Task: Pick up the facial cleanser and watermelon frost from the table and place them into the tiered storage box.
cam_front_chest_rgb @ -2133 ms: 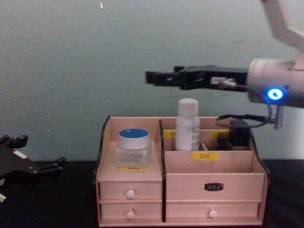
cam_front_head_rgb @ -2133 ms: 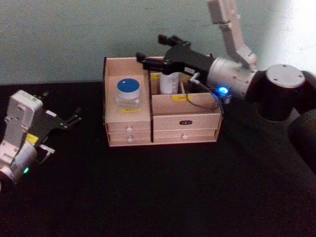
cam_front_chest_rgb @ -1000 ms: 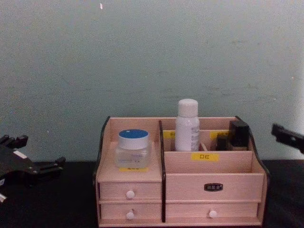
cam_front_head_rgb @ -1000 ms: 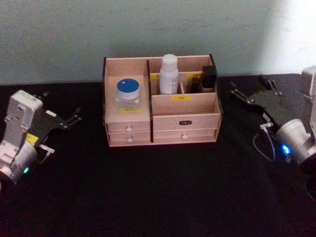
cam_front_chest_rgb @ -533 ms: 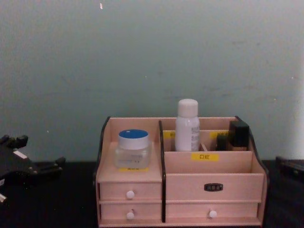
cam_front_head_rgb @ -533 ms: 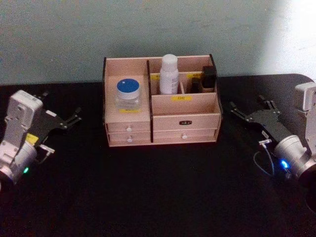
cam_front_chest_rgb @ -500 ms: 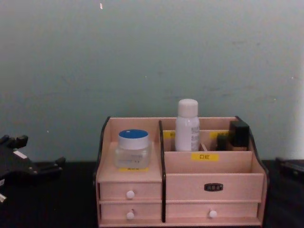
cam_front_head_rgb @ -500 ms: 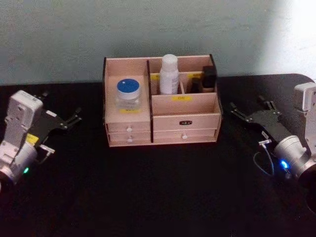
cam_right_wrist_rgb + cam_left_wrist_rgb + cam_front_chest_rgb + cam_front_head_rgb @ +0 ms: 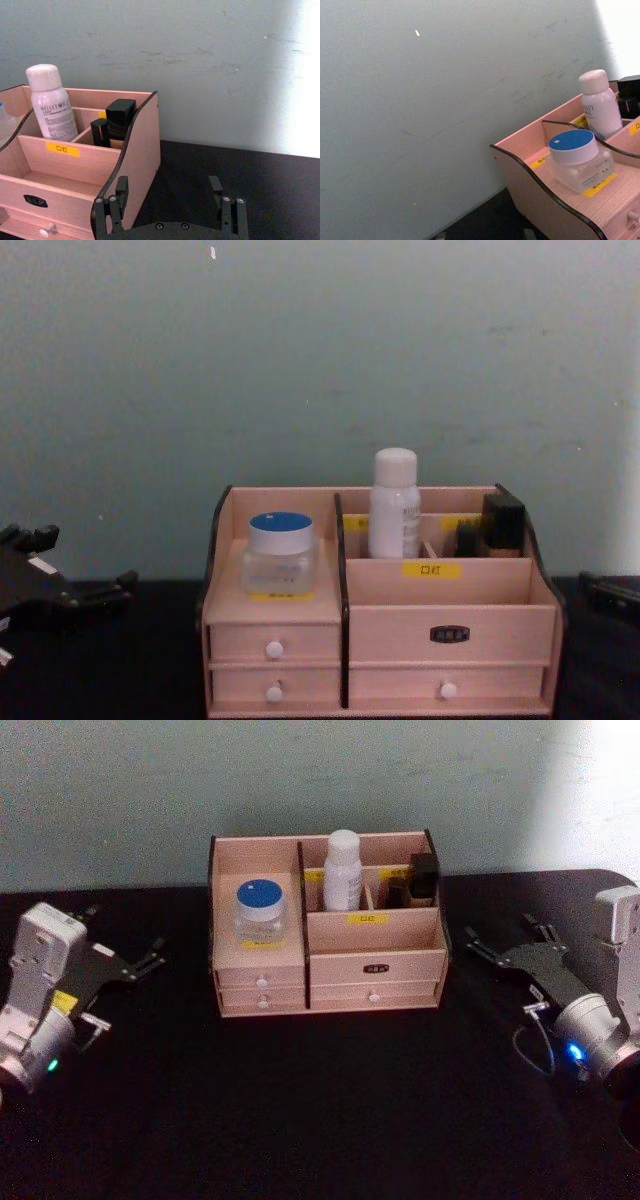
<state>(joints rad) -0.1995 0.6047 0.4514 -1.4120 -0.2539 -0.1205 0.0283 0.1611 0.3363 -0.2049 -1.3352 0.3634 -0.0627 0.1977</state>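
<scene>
The tiered storage box point(image 9: 375, 967) stands at the back middle of the black table. A clear jar with a blue lid, which I take for the facial cleanser point(image 9: 260, 910), sits on the box's left shelf. A white bottle, which I take for the watermelon frost point(image 9: 342, 872), stands upright in a rear compartment; both also show as the jar point(image 9: 281, 552) and bottle point(image 9: 394, 504). My left gripper point(image 9: 150, 957) rests open at the table's left, apart from the box. My right gripper point(image 9: 507, 936) is open and empty to the right of the box, its fingers point(image 9: 120, 189) near the box's side.
Dark cosmetic items point(image 9: 423, 876) fill the box's right rear compartment. A pale green wall point(image 9: 320, 360) rises right behind the box. Bare black table point(image 9: 320, 1100) stretches in front of the box and between the two arms.
The right gripper has withdrawn from above the white bottle and come down low at the right of the box, open. In the last half second nothing has visibly moved. The left arm stayed put.
</scene>
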